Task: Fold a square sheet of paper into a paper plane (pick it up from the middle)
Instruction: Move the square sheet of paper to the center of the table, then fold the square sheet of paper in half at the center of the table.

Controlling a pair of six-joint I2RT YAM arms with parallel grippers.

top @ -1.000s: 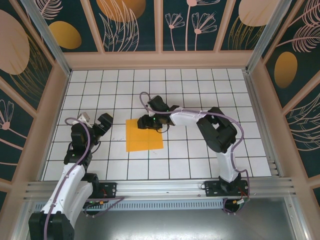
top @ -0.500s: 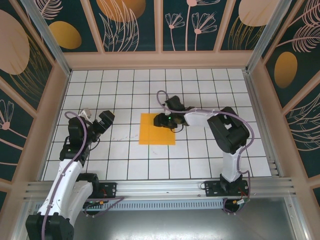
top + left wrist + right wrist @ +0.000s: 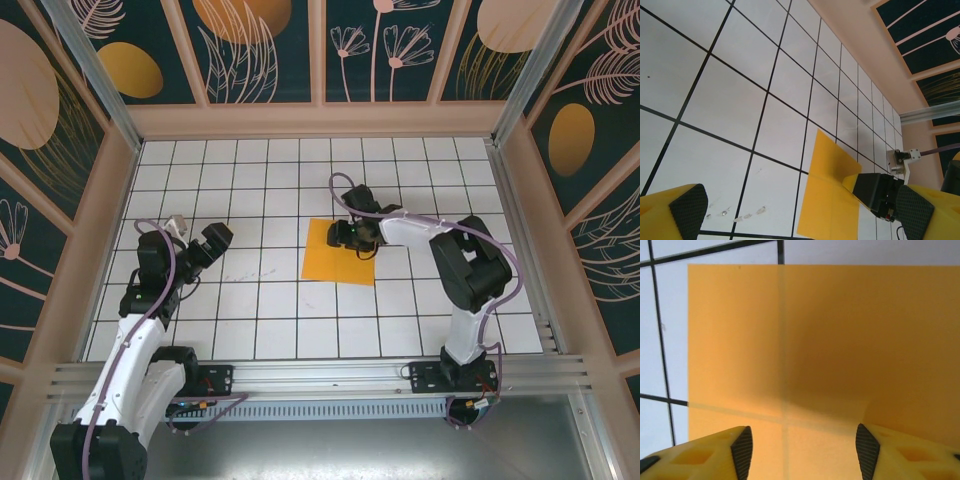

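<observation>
The square sheet of paper [image 3: 338, 257] is orange-yellow and lies flat on the tiled table [image 3: 250, 180], a little right of centre. My right gripper [image 3: 347, 237] is down over its far edge. In the right wrist view the paper [image 3: 830, 340] spreads under my right gripper [image 3: 804, 450], whose black pads [image 3: 744, 450] stand wide apart: open, nothing pinched between them. Grid lines show faintly through the sheet. My left gripper [image 3: 198, 240] hovers open over the left tiles, well clear of the sheet. From the left wrist, the paper [image 3: 832, 200] shows ahead between the open fingers of my left gripper [image 3: 801, 207].
The right arm's black wrist housing [image 3: 879, 194] sits on the sheet's far side in the left wrist view. Pink walls [image 3: 320, 120] with dark floral panels close in the table on three sides. A metal rail [image 3: 320, 375] runs along the near edge by the arm bases.
The sheet and my right gripper have slid about one tile to the right, and the sheet has turned slightly. The left arm has barely moved.
</observation>
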